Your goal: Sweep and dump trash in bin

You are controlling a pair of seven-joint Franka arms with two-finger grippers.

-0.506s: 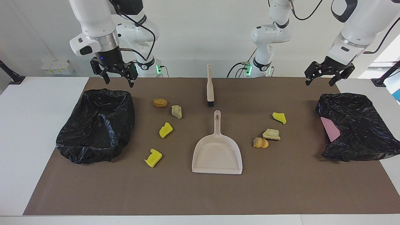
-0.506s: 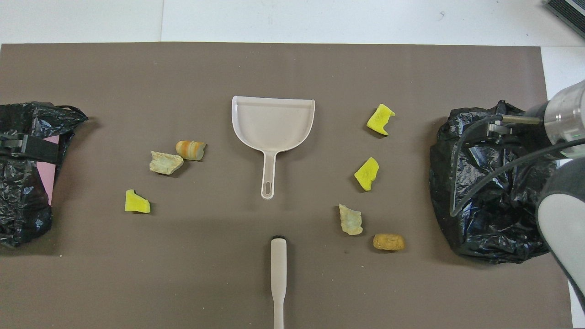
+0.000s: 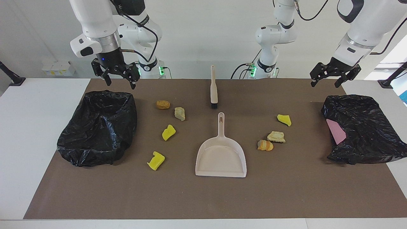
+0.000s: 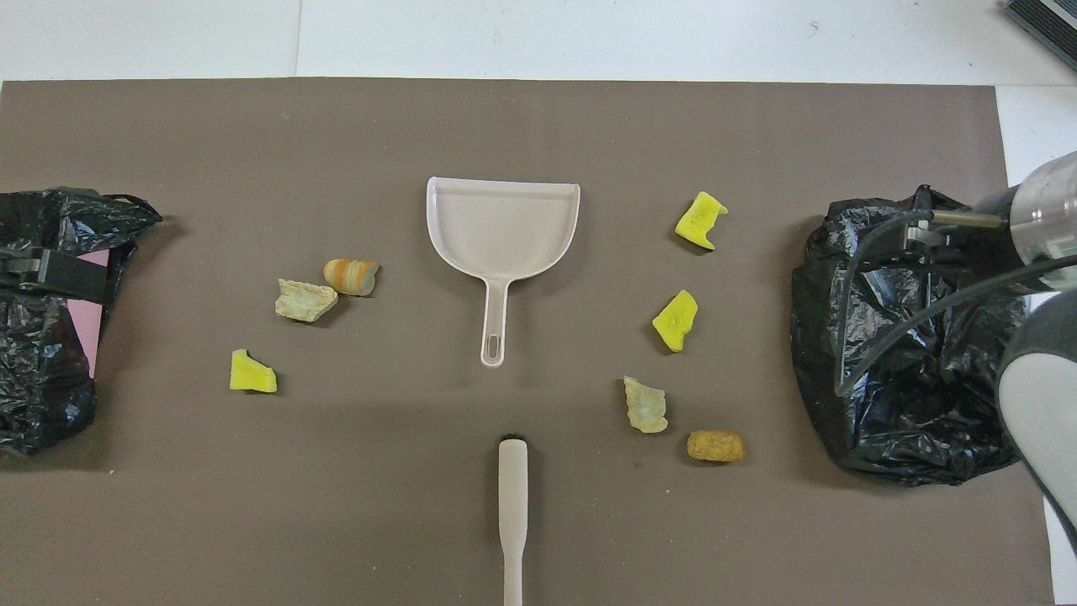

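Seven trash chunks lie on the brown mat. Toward the right arm's end are a brown lump, a beige lump and two yellow pieces. Toward the left arm's end are a yellow piece, a beige lump and an orange lump. The beige dustpan lies mid-table and is empty. The beige brush lies nearer the robots, bristles toward the dustpan's handle. My right gripper is open and empty, in the air over the near edge of a black-bagged bin. My left gripper is open and empty, over the other bin.
The two black-bagged bins stand at the ends of the mat. The one at the left arm's end shows pink inside. The other bin is partly covered by the right arm in the overhead view. White table surrounds the mat.
My right gripper has shifted very slightly toward its end of the table. The left arm and all the things on the mat are where they were.
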